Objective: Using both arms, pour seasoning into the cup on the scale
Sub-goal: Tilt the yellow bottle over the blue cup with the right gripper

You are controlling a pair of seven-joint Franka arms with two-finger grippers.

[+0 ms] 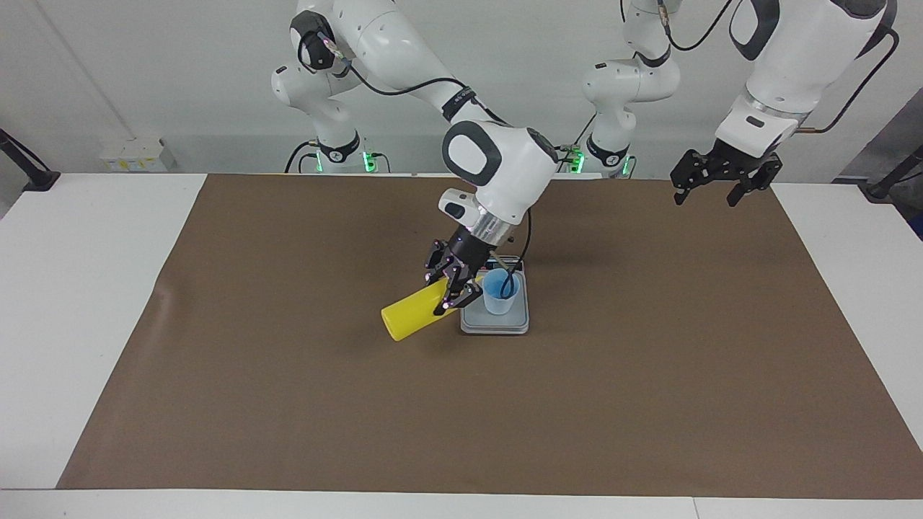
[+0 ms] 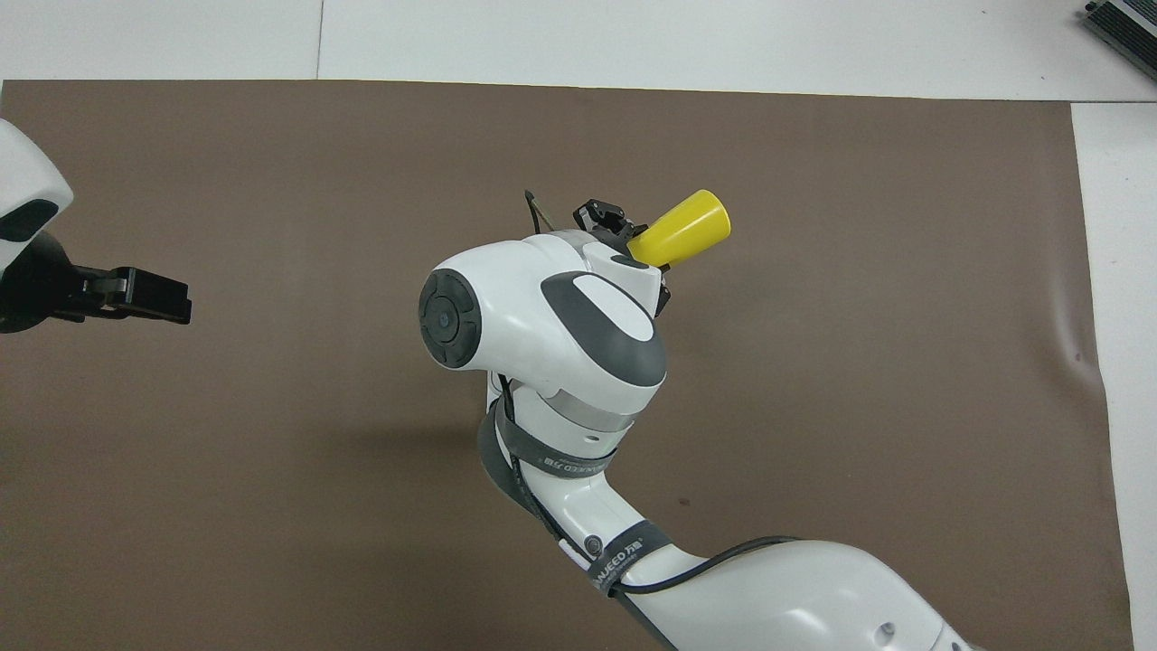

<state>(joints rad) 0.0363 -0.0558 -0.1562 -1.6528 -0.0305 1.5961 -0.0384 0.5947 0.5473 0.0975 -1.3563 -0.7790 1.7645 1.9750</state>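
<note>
Facing view shows my right end effector (image 1: pixel 456 288) clamped around the yellow plastic squeeze bottle (image 1: pixel 411 315), holding it tipped over with its base pointing away from the small light blue tapered plastic cup (image 1: pixel 500 292) and its nozzle end at the cup's rim. That cup stands on the flat silver-grey rectangular scale (image 1: pixel 495 324), just beside my fingers, on the brown-covered tabletop (image 1: pixel 288 404). My left end effector (image 1: pixel 723 178) waits raised with fingers apart, well apart from the scale, over the mat's edge.
</note>
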